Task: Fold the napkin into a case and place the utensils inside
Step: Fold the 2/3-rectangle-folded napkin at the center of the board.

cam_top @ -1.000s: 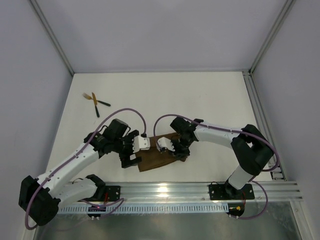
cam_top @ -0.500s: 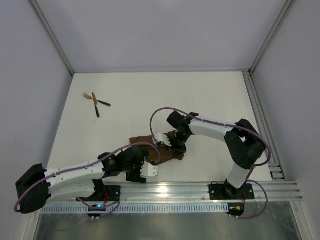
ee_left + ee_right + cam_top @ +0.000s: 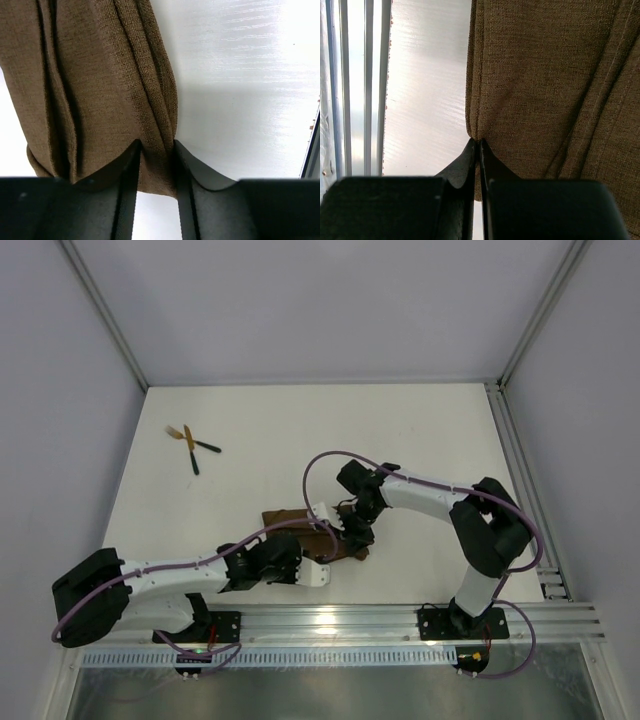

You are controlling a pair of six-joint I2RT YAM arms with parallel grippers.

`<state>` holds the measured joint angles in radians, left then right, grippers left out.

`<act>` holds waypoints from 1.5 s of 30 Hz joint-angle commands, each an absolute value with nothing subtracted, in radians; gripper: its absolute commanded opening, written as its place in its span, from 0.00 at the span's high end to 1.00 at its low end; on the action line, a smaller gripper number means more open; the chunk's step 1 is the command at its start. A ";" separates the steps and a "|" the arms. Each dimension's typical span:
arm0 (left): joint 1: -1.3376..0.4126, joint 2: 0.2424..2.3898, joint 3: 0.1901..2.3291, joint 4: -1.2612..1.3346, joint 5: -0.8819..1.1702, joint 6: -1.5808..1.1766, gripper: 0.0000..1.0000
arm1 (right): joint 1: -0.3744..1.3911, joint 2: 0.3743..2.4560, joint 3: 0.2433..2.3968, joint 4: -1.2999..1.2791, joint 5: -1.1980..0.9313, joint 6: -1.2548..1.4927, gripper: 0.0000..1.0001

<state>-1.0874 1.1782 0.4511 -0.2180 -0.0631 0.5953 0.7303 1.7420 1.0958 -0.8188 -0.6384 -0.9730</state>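
The folding is under way but, as I judge it, not finished, and the filling has not begun. The napkin (image 3: 95,80) lies on the counter (image 3: 400,430) folded into a fairly flat, broad oblong with a folded band along it, stretched between the two grippers, not yet the finished pocket with a clean diagonal edge that the task wants. The left gripper (image 3: 156,150) is clenched on the napkin: a thick roll of layered cloth at one end of the oblong sits squeezed between its fingers, with the rest of the cloth running away ahead of it. The right gripper (image 3: 478,145) is also grasping the napkin, its fingers pinched tight together on a thin folded edge, the broad brown surface spreading ahead of it and to one side. The utensils (image 3: 190,443) lie crossed together well apart from both grippers, far beyond the left gripper toward the far left of the counter, untouched by the cloth. What is left, by my reading: flatten and finish the last folds into a proper case, let go, then fetch both utensils and slip them inside.
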 commanded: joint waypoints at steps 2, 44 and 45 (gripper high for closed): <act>-1.088 1.155 0.446 -0.333 -0.069 0.551 0.77 | 0.723 1.717 1.120 -0.828 -0.678 -0.996 0.97; -0.997 1.003 0.535 -0.414 0.094 0.471 1.00 | 0.764 1.621 0.856 0.182 -0.308 0.204 0.97; -0.996 1.005 0.538 -0.417 0.094 0.468 1.00 | 0.765 1.649 0.864 0.187 -0.311 0.218 0.97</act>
<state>-1.0039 1.0042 0.4938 -0.4202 0.0631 0.4850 0.7528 1.6047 0.8219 0.0658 -0.3695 0.1207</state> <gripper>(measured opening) 0.011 0.031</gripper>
